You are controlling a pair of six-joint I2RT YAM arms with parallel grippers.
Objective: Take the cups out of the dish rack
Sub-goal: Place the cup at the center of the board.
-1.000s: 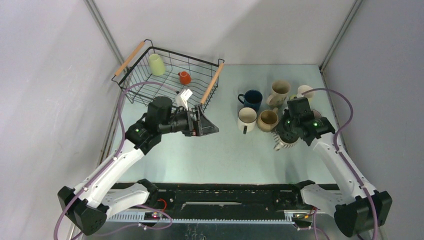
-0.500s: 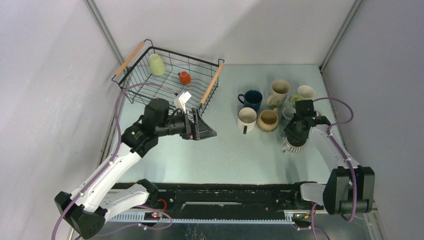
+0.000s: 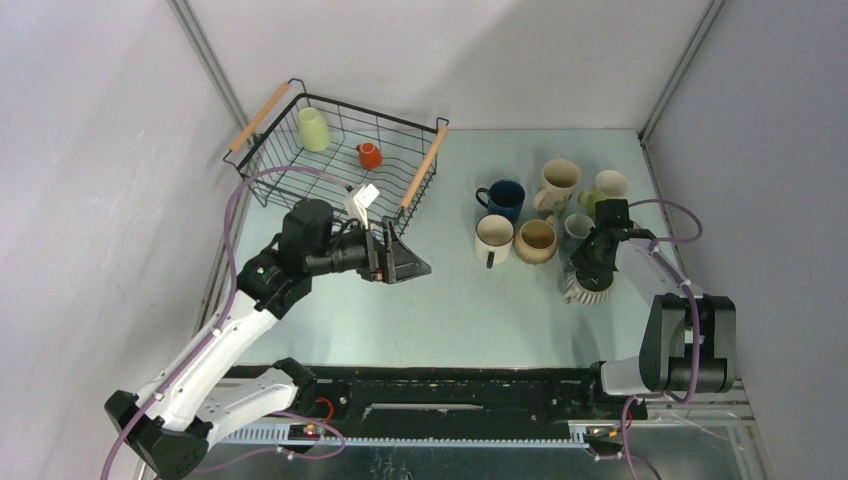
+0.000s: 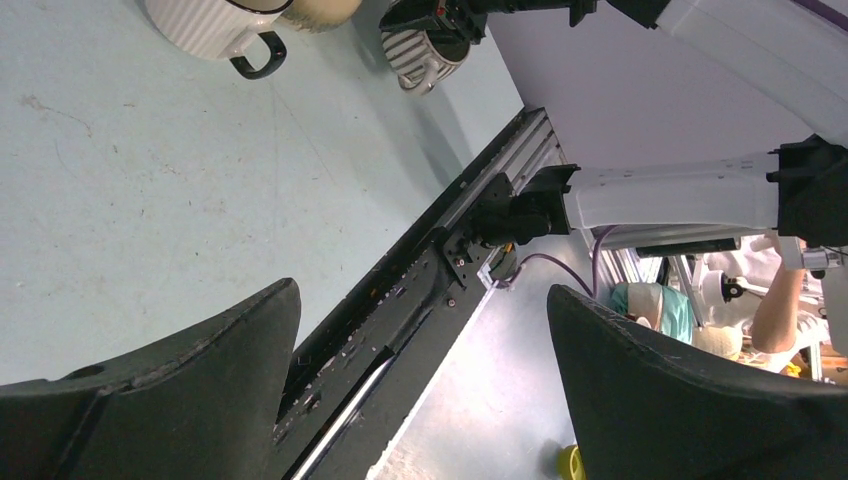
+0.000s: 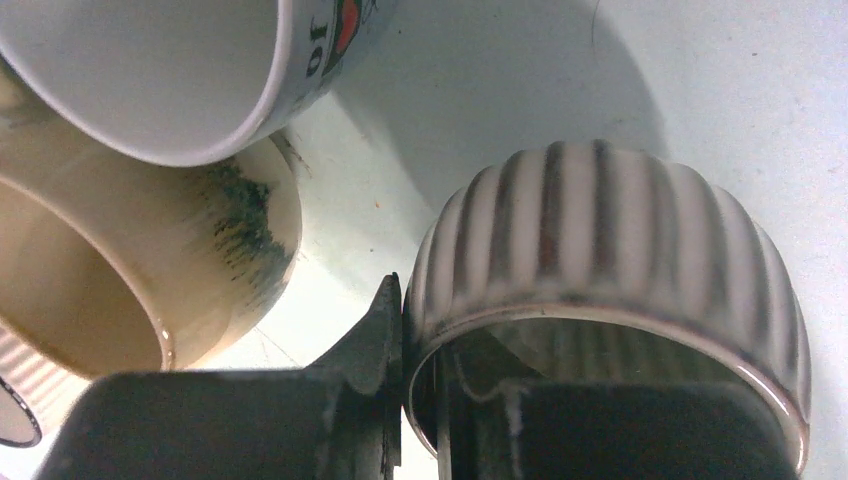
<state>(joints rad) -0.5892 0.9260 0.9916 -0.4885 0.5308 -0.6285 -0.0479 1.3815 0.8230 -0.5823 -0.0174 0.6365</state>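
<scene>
The black wire dish rack (image 3: 300, 175) with wooden handles stands at the back left. In it are a pale green cup (image 3: 313, 128) and an orange cup (image 3: 369, 155). My left gripper (image 3: 405, 262) is open and empty, just in front of the rack; in the left wrist view its jaws (image 4: 420, 330) stand wide apart over the table's front edge. My right gripper (image 3: 592, 272) is shut on the rim of the striped ribbed cup (image 3: 583, 290), one finger inside and one outside (image 5: 425, 350), low at the table.
Unloaded cups stand at the right: navy (image 3: 503, 197), white with a dark handle (image 3: 492, 240), tan (image 3: 537, 240), tall cream (image 3: 560, 183), a pale one (image 3: 609, 185) and a small grey one (image 3: 577, 227). A printed white cup (image 5: 180, 70) and the tan cup (image 5: 120, 270) lie close beside the striped cup (image 5: 600, 240).
My left arm has barely moved, gripper still open. My right arm has swung right and folded in, carrying the striped cup slightly right.
</scene>
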